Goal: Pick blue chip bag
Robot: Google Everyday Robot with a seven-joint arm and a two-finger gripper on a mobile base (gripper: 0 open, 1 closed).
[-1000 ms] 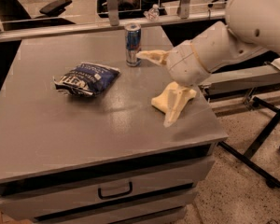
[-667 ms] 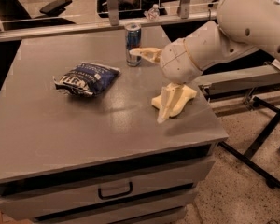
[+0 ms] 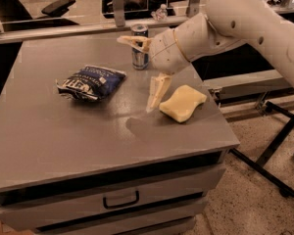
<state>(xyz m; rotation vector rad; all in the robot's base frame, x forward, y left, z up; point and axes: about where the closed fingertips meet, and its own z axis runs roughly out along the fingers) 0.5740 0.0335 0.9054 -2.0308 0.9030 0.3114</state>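
Note:
The blue chip bag (image 3: 90,82) lies flat on the left-middle of the grey table (image 3: 63,146), dark blue with white lettering. My gripper (image 3: 134,75) hangs above the table to the right of the bag, apart from it, between the bag and the sponge. Its two pale fingers are spread wide: one finger (image 3: 133,41) reaches across in front of the can's top, the other (image 3: 156,93) points down toward the table. Nothing is between them.
A blue-and-silver drink can (image 3: 139,53) stands upright behind the gripper. A pale yellow sponge (image 3: 183,103) lies right of the gripper, near the table's right edge. Drawers sit below the front edge (image 3: 120,199). Chairs and a black stand leg (image 3: 264,155) are around the table.
The arm has swung left, off the sponge and toward the chip bag. The sponge now shows fully. The bag and can have not moved.

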